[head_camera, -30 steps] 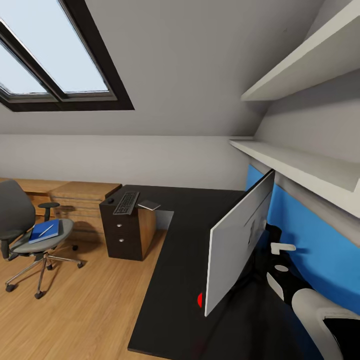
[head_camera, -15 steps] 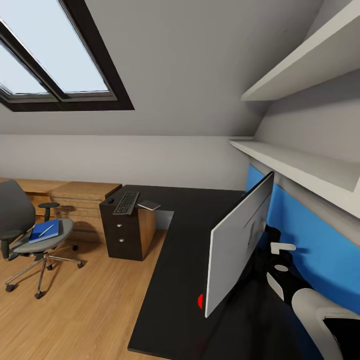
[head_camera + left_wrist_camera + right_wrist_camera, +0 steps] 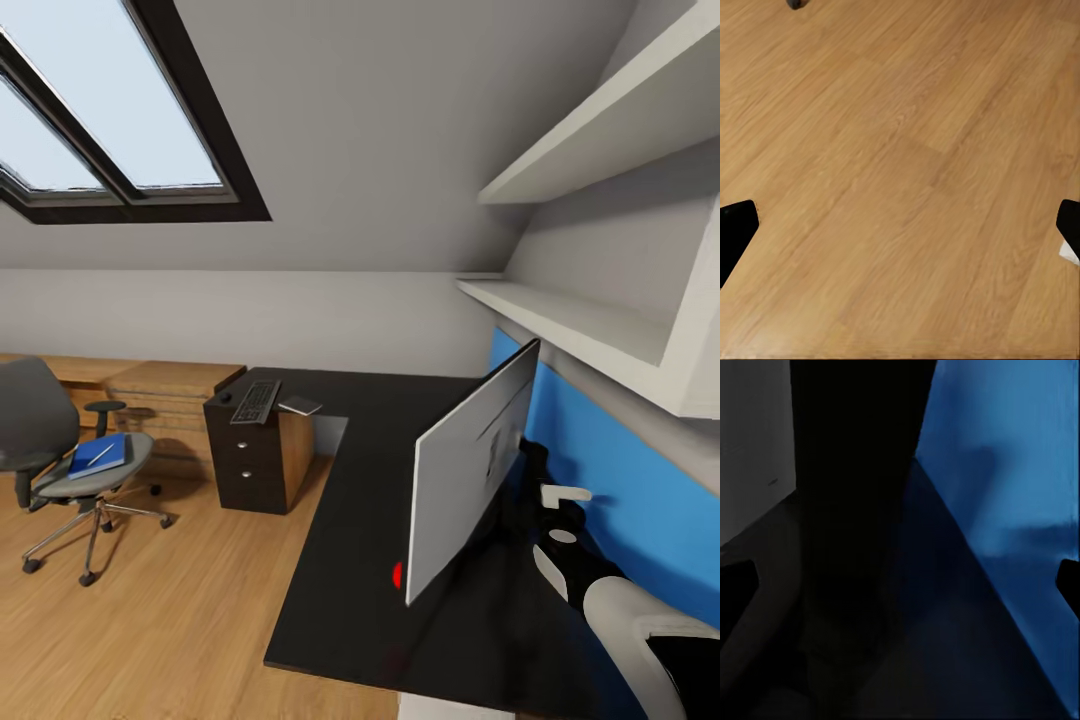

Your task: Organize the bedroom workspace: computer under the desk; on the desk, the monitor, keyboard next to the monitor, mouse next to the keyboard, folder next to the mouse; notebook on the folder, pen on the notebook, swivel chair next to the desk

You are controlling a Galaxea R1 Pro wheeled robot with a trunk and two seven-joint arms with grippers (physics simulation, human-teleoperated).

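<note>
The monitor [image 3: 468, 470] stands on the black desk [image 3: 365, 470], its grey back towards me and a red light at its lower corner. My right gripper [image 3: 533, 470] reaches in behind it, by the blue back panel [image 3: 630, 500]. In the right wrist view the right gripper [image 3: 900, 585] is open, and the black stand [image 3: 859, 472] rises ahead of it. The keyboard [image 3: 256, 400], mouse [image 3: 225, 397] and notebook [image 3: 300, 405] lie at the desk's far end. The swivel chair [image 3: 40, 430] carries the blue folder [image 3: 98, 457] with the pen [image 3: 103, 453] on it. My left gripper [image 3: 900, 232] hangs open over the wood floor. The computer is out of view.
A dark drawer unit [image 3: 250, 465] sits under the desk's far end, with a light oak chest [image 3: 165, 390] beyond it. White shelves [image 3: 580, 330] run above the blue panel. A skylight [image 3: 110, 110] is set in the sloped ceiling. Wooden floor [image 3: 160, 620] lies between the chair and the desk.
The whole view has shifted slightly, so the camera moved. The chair, desk things and monitor keep their places relative to each other.
</note>
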